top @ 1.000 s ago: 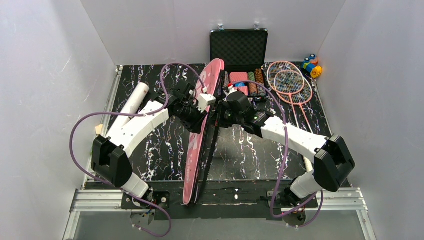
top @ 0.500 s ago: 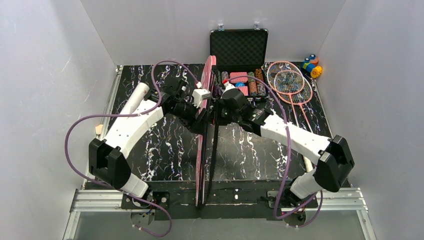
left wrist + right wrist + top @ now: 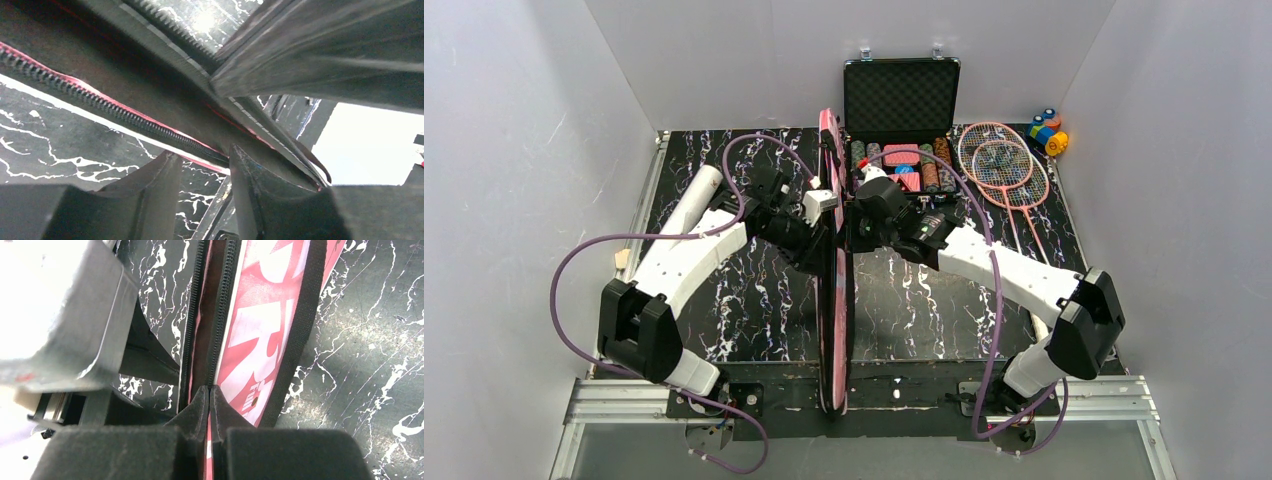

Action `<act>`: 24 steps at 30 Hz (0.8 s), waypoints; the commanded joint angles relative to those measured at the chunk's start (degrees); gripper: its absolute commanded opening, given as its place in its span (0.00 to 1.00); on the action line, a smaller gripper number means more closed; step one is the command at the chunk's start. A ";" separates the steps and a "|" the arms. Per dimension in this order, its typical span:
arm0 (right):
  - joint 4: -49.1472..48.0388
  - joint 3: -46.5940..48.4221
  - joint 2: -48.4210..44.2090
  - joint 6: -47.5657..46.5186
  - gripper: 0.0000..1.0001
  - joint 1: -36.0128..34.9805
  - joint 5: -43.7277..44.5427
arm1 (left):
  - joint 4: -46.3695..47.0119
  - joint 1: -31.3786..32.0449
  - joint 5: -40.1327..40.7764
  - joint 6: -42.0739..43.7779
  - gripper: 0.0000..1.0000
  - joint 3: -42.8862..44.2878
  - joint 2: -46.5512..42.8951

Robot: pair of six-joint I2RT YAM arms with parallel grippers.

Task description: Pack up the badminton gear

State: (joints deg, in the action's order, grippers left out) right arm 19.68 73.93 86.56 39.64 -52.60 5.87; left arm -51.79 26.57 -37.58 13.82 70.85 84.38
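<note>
The pink "SPORT" bag (image 3: 828, 300) stands on its edge along the middle of the table, from the near edge to the black case. Its zipper (image 3: 221, 315) is open. My right gripper (image 3: 856, 214) (image 3: 209, 388) is shut on the bag's right lip, and a pink strip shows between the pads. My left gripper (image 3: 825, 226) (image 3: 203, 153) is at the bag's left side with its jaws apart. The zipper edge (image 3: 100, 102) crosses just past its tips, with table showing in the gap. Two pink rackets (image 3: 1002, 166) lie at the back right. The white tube (image 3: 690, 203) lies at the left.
An open black case of poker chips (image 3: 902, 110) stands at the back centre, right behind the bag's head. Small coloured toy blocks (image 3: 1047, 130) sit in the back right corner. White walls close in three sides.
The bag has swung from leaning right, face showing, to standing upright on edge. Both grippers turned slightly with it. The left jaws widened, then narrowed partway.
</note>
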 commanded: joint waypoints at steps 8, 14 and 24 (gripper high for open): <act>-2.22 0.25 -1.64 0.49 0.01 -0.39 1.39 | 6.77 -1.86 11.90 -1.83 0.37 -2.81 -2.70; -2.49 -0.96 -2.36 0.70 0.01 -0.38 1.20 | 9.56 -1.93 14.66 -5.40 0.68 -2.47 -3.69; -2.98 -1.22 -2.68 1.14 0.01 -0.40 0.33 | 12.68 -1.96 16.72 -9.22 0.79 -1.07 -0.96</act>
State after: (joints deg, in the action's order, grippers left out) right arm 19.14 73.23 86.56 40.34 -52.64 6.48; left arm -41.87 24.91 -22.15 6.31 68.07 83.72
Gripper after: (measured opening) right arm 0.029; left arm 0.810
